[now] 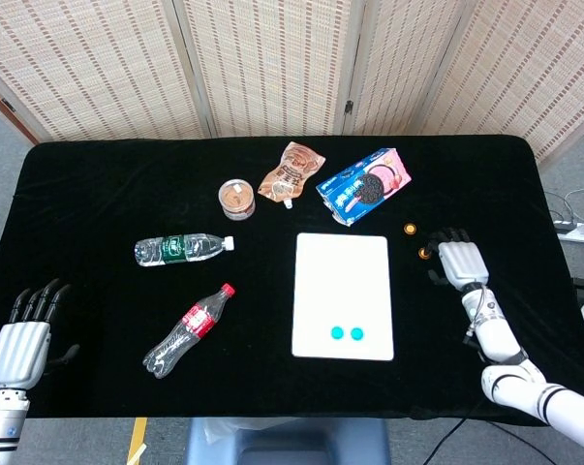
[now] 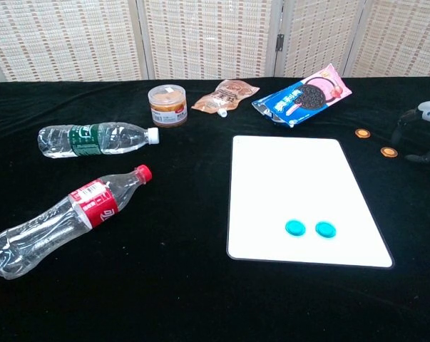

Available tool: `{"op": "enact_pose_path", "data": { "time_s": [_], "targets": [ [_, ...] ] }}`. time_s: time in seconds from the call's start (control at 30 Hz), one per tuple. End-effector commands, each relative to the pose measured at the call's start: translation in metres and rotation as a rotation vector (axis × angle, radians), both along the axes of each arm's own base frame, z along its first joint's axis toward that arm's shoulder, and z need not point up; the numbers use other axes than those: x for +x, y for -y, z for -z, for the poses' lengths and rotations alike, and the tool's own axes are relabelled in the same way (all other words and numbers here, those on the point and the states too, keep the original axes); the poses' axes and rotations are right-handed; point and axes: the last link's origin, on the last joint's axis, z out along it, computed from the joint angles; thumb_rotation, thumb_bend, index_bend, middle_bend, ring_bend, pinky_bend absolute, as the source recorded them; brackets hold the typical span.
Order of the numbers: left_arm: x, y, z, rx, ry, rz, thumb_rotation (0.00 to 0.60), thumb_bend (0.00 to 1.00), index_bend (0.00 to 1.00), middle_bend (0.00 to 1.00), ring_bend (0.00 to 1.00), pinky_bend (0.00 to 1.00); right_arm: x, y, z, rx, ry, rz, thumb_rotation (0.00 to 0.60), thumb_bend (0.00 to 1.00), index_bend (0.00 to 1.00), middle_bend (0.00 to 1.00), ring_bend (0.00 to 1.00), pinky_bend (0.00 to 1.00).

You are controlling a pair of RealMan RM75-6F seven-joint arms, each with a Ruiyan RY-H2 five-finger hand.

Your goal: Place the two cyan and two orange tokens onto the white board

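Head view: right hand [image 1: 462, 262] hovering beside two orange tokens [image 1: 423, 253], fingers spread, grasping nothing; two cyan tokens [image 1: 347, 333] resting on white board [image 1: 342, 271]; left hand [image 1: 20, 341] splayed, idle.

Right hand [image 1: 460, 262] and left hand [image 1: 20, 339] both empty, fingers spread.

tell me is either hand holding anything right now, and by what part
Nothing is held. The right hand is beside the nearer orange token with its fingers apart, not gripping it. The left hand is open at the table's near edge, away from everything.
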Motion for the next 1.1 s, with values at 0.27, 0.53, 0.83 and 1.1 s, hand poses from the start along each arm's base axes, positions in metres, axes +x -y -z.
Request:
{"op": "enact_pose_path", "data": {
  "time_s": [0.27,0.53,0.83,1.1],
  "targets": [
    [0.0,0.0,0.001,-0.004,-0.003,-0.008,0.6,0.25,0.08,0.06,0.12,0.0,-0.007,0.03,0.011,0.001,-0.06,0.058,0.6,0.44,0.41,0.2,0.05,0.0],
    [-0.001,0.001,0.0,-0.004,-0.004,-0.015,0.6,0.25,0.08,0.06,0.12,0.0,-0.006,0.037,0.015,-0.003,-0.072,0.061,0.6,0.44,0.41,0.2,0.05,0.0],
    [-0.003,0.0,0.0,-0.005,-0.002,-0.019,0.6,0.25,0.08,0.06,0.12,0.0,-0.002,0.036,0.023,0.016,-0.081,0.041,0.6,0.44,0.41,0.2,0.05,0.0],
    [-0.004,0.0,0.0,-0.007,-0.002,-0.023,0.6,0.25,0.08,0.06,0.12,0.0,-0.003,0.039,0.026,0.016,-0.098,0.046,0.6,0.44,0.41,0.2,0.06,0.0]
  ]
}}
